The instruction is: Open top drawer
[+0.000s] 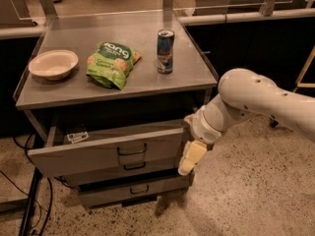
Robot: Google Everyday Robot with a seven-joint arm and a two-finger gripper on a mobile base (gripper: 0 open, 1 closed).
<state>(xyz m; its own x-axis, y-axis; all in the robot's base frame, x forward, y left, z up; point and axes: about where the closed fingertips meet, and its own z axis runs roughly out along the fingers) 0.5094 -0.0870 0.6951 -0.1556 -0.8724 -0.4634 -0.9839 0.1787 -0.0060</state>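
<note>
The top drawer [98, 154] is a wide grey metal drawer under the counter, pulled out toward me. It has a dark loop handle [132, 151] in the middle of its front and a small white card [78, 136] on its floor at the left. My gripper [191, 157] hangs pointing down at the drawer's right front corner, beside the front panel and away from the handle. Its pale yellow fingers [193, 153] hold nothing.
On the grey counter [147, 85] stand a cream bowl [53, 64], a green snack bag [111, 64] and a blue can [165, 51]. Two narrower drawers [133, 188] sit below the top drawer, slightly out. Black cables [29, 210] lie on the floor at left.
</note>
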